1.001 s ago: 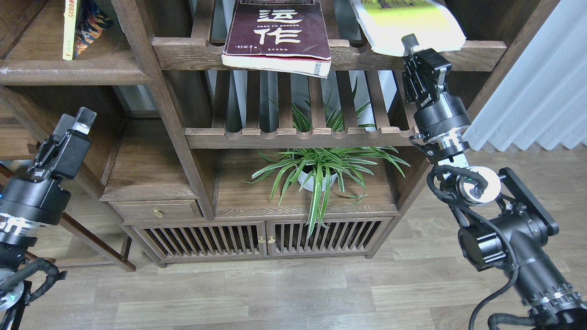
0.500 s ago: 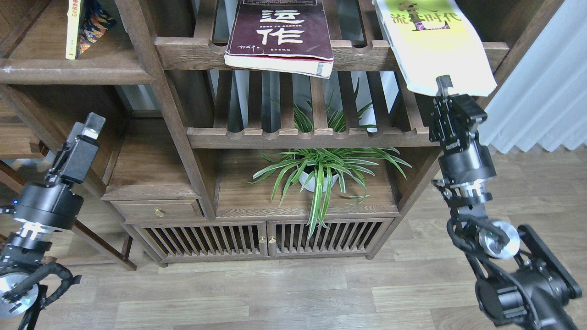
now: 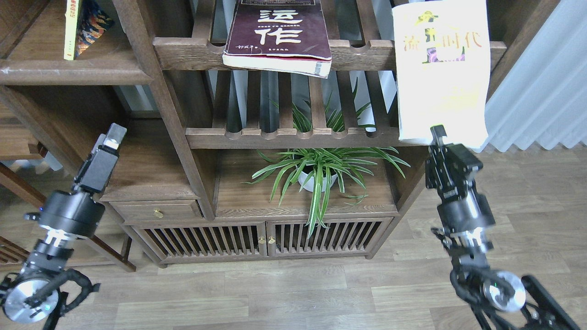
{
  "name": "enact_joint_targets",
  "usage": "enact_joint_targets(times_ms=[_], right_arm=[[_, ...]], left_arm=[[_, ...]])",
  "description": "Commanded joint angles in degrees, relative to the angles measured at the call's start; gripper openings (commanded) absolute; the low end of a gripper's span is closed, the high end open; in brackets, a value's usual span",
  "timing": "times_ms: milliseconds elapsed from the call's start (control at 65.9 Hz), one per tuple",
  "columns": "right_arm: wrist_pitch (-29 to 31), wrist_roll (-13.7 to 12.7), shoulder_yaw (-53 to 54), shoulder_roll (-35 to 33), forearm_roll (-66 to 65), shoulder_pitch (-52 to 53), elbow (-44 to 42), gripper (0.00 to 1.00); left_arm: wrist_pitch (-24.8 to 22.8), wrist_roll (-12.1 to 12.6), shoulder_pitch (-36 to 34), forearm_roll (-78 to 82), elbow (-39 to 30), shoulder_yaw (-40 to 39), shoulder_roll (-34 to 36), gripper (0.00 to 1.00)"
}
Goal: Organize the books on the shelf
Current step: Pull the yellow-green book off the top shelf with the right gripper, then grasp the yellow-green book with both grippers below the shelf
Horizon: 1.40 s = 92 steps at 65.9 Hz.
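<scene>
At the right of the frame my right gripper (image 3: pixel 438 134) has its fingers pinching the bottom edge of the yellow-green book (image 3: pixel 441 73), which hangs upright in front of the slatted racks (image 3: pixel 293 135), clear of them. The maroon book (image 3: pixel 279 34) lies flat on the upper rack at top centre, overhanging its rail, and a third book (image 3: pixel 69 28) stands on the shelf (image 3: pixel 73 72) at upper left. My left gripper (image 3: pixel 111 137) hovers at lower left holding nothing; I cannot tell how its fingers stand.
</scene>
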Motion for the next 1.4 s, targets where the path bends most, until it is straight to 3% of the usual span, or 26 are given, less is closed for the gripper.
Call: enact_joint_targets(times_ms=[0, 576, 986, 1380], right_arm=[[0.0, 0.0, -1.2, -1.1, -0.1, -5.1, 0.0, 0.00], [0.0, -0.2, -12.7, -2.2, -0.4, -8.8, -0.5, 0.00], [0.0, -5.5, -21.5, -1.8, -2.9, -7.1, -1.4, 0.00], [0.0, -5.6, -27.7, -0.3, -5.3, -2.2, -1.5, 0.01]], left_arm=[[0.0, 0.0, 1.5, -1.8, 0.0, 2.9, -1.4, 1.00], [0.0, 0.0, 12.9, -17.7, 1.7, 17.3, -5.2, 1.00], [0.0, 0.1, 13.4, -30.0, 4.3, 24.9, -5.2, 1.00], [0.0, 0.3, 13.3, -35.9, 5.9, 29.3, -5.2, 0.99]])
